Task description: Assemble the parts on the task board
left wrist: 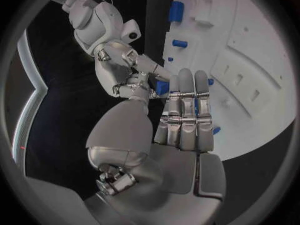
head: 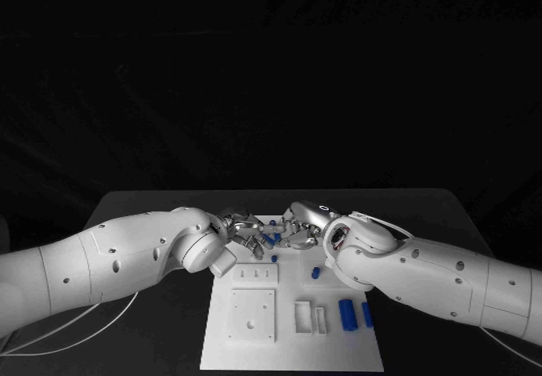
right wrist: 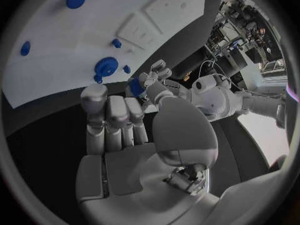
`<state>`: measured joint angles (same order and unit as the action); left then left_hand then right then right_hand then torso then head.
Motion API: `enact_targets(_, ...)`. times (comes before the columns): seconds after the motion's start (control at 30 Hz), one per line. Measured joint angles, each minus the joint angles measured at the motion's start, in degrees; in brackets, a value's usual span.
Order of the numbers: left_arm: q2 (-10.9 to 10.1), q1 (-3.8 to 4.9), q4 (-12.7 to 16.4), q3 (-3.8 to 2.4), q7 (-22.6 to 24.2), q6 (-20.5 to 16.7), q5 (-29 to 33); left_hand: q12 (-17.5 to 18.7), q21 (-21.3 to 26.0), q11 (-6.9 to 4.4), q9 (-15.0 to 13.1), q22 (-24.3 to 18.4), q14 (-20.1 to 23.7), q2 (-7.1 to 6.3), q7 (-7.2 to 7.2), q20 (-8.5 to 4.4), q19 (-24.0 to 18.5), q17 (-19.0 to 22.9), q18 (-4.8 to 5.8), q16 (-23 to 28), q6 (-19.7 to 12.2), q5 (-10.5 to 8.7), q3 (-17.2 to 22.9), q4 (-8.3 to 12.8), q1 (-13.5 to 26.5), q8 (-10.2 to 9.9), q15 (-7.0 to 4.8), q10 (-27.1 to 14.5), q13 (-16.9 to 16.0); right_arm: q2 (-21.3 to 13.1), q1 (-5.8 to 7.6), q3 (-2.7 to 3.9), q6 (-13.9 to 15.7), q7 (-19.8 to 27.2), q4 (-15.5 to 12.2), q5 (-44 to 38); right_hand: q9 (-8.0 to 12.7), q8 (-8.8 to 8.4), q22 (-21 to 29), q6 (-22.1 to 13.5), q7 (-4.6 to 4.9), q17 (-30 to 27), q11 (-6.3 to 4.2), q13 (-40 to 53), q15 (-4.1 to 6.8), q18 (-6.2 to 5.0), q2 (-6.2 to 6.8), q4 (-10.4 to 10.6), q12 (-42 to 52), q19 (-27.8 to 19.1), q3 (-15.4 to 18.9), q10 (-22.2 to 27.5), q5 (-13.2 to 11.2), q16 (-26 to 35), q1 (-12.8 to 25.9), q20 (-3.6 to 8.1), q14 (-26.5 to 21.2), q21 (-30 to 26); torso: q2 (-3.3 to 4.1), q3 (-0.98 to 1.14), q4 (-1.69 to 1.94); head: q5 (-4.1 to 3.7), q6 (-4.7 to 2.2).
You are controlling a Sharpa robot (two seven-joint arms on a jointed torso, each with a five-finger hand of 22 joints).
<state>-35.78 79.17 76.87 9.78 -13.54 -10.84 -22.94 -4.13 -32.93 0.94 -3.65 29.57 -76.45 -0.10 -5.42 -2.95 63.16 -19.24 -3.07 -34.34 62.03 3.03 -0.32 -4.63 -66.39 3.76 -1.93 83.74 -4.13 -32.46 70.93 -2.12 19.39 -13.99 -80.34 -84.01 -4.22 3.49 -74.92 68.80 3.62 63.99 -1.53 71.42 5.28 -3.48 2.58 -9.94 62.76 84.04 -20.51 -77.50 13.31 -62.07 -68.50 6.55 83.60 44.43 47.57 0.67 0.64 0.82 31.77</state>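
Midway, we judge: both hands meet over the task board; left hand and right hand share a blue part in a pinch; other blue pieces lie loose.

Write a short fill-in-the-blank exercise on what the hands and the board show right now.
1. The two hands meet above the ____ end of the white board, as the head view shows it.
2. The small parts lying on the board are ____ in colour.
3. The left hand and the right hand have a blue piece ____ them.
4. The table under the board is ____.

Missing words: far; blue; between; black
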Motion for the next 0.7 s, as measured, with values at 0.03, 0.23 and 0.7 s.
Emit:
enact_targets(0.03, 0.0, 0.0, 0.01, 0.0, -0.08, 0.04, -0.04, 0.0, 0.0, 0.0, 0.0, 0.02, 0.0, 0.38, 0.14, 0.0, 0.0, -0.02, 0.0, 0.0, 0.14, 0.0, 0.12, 0.3, -0.37, 0.0, 0.0, 0.0, -0.01, 0.03, -0.01, 0.0, -0.01, -0.04, -0.03, -0.04, 0.0, 0.0, 0.0, 0.06, 0.06, 0.0, 0.0, 0.0, 0.0, 0.0, 0.0, 0.1, 0.0, 0.0, -0.1, 0.0, 0.0, 0.0, 0.0, 0.0, 0.0, 0.0, 0.01, -0.01, -0.01, -0.01, -0.03)
enact_targets(0.23, 0.0, 0.0, 0.05, 0.04, -0.47, 0.19, -0.25, 0.0, 0.0, 0.0, 0.01, 0.27, 0.0, 3.51, 0.21, 0.0, 0.0, -0.23, 0.0, -0.27, 1.22, 0.0, 0.07, 2.62, -2.44, -0.06, 0.0, 0.0, 0.0, 0.15, -0.06, -0.01, -0.13, -0.22, -0.17, -0.22, -0.08, 0.0, 0.0, 0.08, 0.07, -0.07, 0.0, -0.01, 0.0, 0.0, 0.0, 0.15, 0.0, 0.0, -0.15, 0.0, 0.0, 0.0, -0.01, 0.0, 0.01, 0.0, 0.05, -0.03, -0.02, -0.07, -0.05)
enact_targets(0.7, 0.14, -0.02, 0.11, 0.06, -0.59, 0.35, -0.34, 0.0, -0.93, -0.56, -0.27, 1.34, 0.22, 7.96, -0.51, -0.41, -0.4, -0.57, 0.0, -0.88, 3.79, 0.63, 5.34, 9.13, -8.73, -0.14, -0.21, 0.27, 0.25, 0.35, -0.18, -0.23, -0.56, -0.63, 0.03, -0.43, -0.04, -0.22, 0.0, 0.26, 0.04, -0.07, -0.21, -0.01, -0.02, 0.0, 0.23, 0.39, 0.0, 0.0, 0.1, -0.22, 0.27, 0.0, -0.69, 0.0, 0.02, 0.0, 0.12, -0.05, -0.03, -0.06, 0.21)
